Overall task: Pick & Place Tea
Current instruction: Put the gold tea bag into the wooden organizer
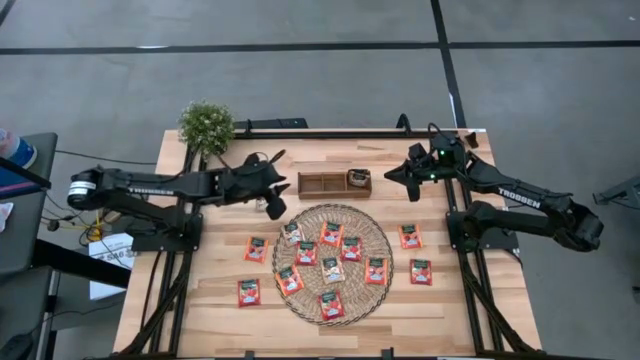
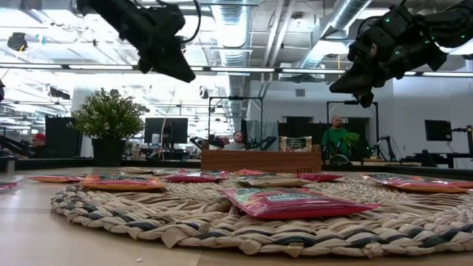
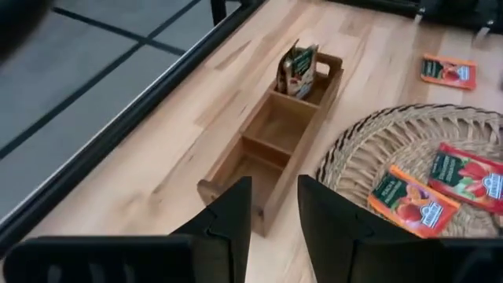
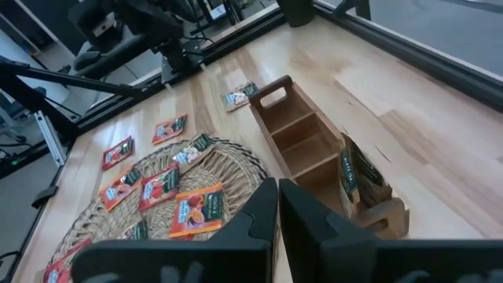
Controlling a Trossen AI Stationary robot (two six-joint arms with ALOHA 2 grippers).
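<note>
Above the tray's left end: left gripper (image 1: 274, 207), raised clear of the table, dark fingers (image 3: 236, 216) parted by a narrow gap, nothing between them. Above the tray's right end: right gripper (image 1: 412, 187), also raised, fingers (image 4: 258, 212) pressed together, holding nothing.

Beneath and between them: brown wooden tray (image 1: 322, 184), oblong, three compartments, a cut-out handle at each end. Right-hand compartment loaded with upright sachets (image 1: 358, 179), dark green print showing; other two compartments bare wood.

Nearer the front edge: round woven mat (image 1: 374, 236), coarse braided fibre in concentric rings. On the mat: tea sachets (image 1: 332, 234), small flat squares, glossy, mostly red-orange with a green-and-white centre print, lying flat and scattered. Further sachets off the mat on the pale wooden tabletop (image 1: 200, 310), three to its left, two to its right.

At the table's far left corner: small leafy potted plant (image 1: 206, 125).
</note>
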